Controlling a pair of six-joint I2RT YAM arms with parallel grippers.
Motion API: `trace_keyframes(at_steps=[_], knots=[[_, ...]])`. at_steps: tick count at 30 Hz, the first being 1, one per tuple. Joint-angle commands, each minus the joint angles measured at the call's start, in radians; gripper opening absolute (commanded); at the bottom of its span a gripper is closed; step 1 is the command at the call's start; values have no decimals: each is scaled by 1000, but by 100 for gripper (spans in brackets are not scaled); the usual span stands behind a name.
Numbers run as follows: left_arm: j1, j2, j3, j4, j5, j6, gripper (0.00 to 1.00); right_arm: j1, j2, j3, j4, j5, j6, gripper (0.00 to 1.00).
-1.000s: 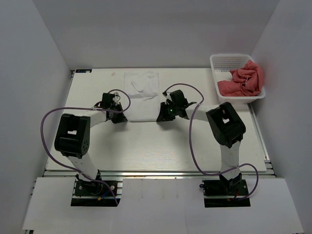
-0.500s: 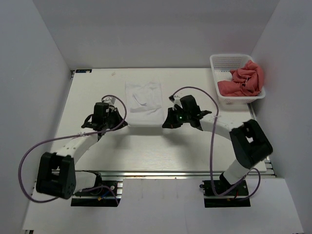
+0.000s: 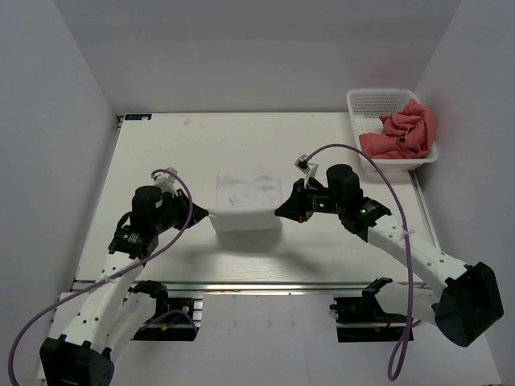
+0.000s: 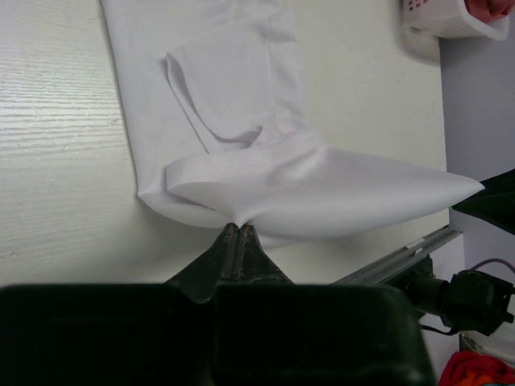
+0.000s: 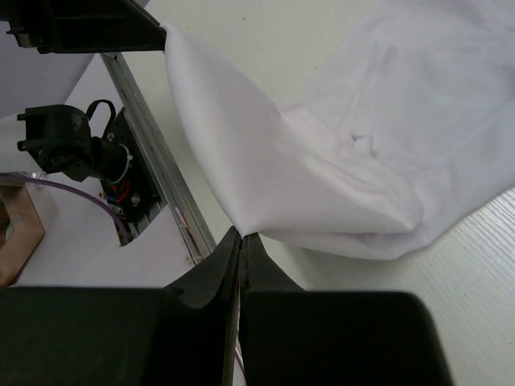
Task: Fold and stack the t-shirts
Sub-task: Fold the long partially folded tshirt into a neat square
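The table (image 3: 338, 145) is being reached across by both arms. The white t-shirt (image 3: 245, 199) is being held between the left gripper (image 4: 239, 229) and the right gripper (image 5: 241, 235). Its near edge is being kept raised and taut, while the rest is lying flat just beyond the fingertips. Well off to the right of the right gripper, a white basket (image 3: 378, 98) is being occupied by a crumpled pink t-shirt (image 3: 406, 129).

Each gripper is being pressed together on a thin pinch of cloth, one at either end of the raised edge.

So little fabric is being gripped that an uneven tug could probably slip one corner free. The loose sleeve lying on top could be dragged askew, so a crooked fold is being risked. No brand, label or writing is being shown legibly.
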Motion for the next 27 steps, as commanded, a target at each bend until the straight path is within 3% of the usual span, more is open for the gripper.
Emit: trace_keyframes(at_steps=[1, 6, 14, 27], knots=[[0, -36, 59, -50, -33, -11, 0, -1, -34, 15, -35, 6, 7, 0], [0, 14, 92, 47, -47, -11, 0, -7, -11, 54, -35, 101, 7, 0], [0, 218, 212, 144, -122, 9, 0, -16, 64, 140, -44, 323, 22, 0], [0, 590, 421, 227, -176, 65, 0, -71, 281, 272, -77, 472, 71, 0]])
